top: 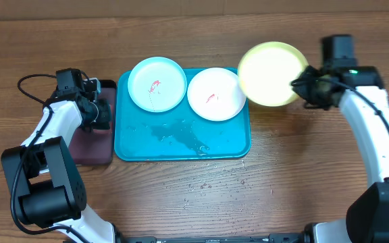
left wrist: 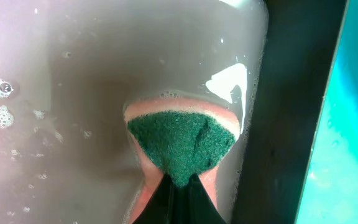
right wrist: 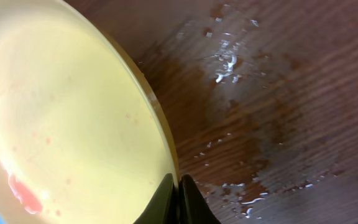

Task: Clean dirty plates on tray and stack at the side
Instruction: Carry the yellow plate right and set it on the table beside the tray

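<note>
A light blue plate (top: 157, 83) and a white plate (top: 215, 94), both with red smears, lie on the teal tray (top: 181, 138). My right gripper (top: 301, 82) is shut on the rim of the yellow-green plate (top: 271, 73) and holds it over the bare tabletop right of the tray; in the right wrist view my jaws (right wrist: 179, 182) pinch the rim of this plate (right wrist: 67, 124), which has a faint red smear. My left gripper (top: 98, 111) is shut on a green-topped pink sponge (left wrist: 182, 140) down in the small dark tray's soapy water (left wrist: 73, 93).
The small black-rimmed tray (top: 93, 145) stands left of the teal tray. Water puddles lie on the teal tray's front half (top: 177, 131). Droplets wet the wood (top: 208, 181) in front of it and under the yellow-green plate (right wrist: 229, 62).
</note>
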You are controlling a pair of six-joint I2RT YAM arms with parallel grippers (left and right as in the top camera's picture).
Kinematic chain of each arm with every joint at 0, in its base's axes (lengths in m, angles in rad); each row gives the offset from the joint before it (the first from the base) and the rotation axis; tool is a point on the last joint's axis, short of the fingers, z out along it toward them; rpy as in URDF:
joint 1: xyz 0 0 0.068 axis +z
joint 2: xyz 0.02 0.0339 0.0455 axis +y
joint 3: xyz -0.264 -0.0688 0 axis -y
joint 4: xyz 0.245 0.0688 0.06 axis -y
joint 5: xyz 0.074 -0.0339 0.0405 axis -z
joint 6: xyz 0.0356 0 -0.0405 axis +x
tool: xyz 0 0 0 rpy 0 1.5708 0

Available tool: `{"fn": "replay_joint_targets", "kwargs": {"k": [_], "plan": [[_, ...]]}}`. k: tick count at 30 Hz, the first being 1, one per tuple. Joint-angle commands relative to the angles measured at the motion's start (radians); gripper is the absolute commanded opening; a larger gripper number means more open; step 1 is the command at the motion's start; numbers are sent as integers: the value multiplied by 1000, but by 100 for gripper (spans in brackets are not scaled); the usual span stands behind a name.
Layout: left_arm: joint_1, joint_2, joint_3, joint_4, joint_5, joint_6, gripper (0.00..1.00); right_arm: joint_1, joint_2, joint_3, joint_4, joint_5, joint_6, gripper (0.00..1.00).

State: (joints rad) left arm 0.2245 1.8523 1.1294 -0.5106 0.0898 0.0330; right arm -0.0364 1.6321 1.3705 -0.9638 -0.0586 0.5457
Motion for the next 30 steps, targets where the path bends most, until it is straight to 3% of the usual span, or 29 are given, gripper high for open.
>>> {"fn": "replay_joint_targets", "kwargs": {"k": [1, 8, 14, 15, 19, 26, 30], "plan": [[3, -21, -16, -14, -11, 4, 4, -106, -14, -93, 16, -113, 1, 4], [3, -21, -16, -14, -11, 3, 4, -229, -14, -256, 121, -123, 1, 4], [3, -21, -16, -13, -11, -3, 4, -240, -13, -298, 159, -123, 1, 4], [3, -21, -16, -13, -11, -3, 4, -238, -13, -298, 159, -123, 1, 6], [3, -21, -16, -13, -11, -3, 4, -238, -13, -298, 174, -164, 0, 32], [3, -21, -16, -13, -11, -3, 4, -174, -13, -291, 275, -428, -167, 42], [3, -21, -16, -13, -11, -3, 4, -72, -13, -230, 249, -440, -261, 47]]}}
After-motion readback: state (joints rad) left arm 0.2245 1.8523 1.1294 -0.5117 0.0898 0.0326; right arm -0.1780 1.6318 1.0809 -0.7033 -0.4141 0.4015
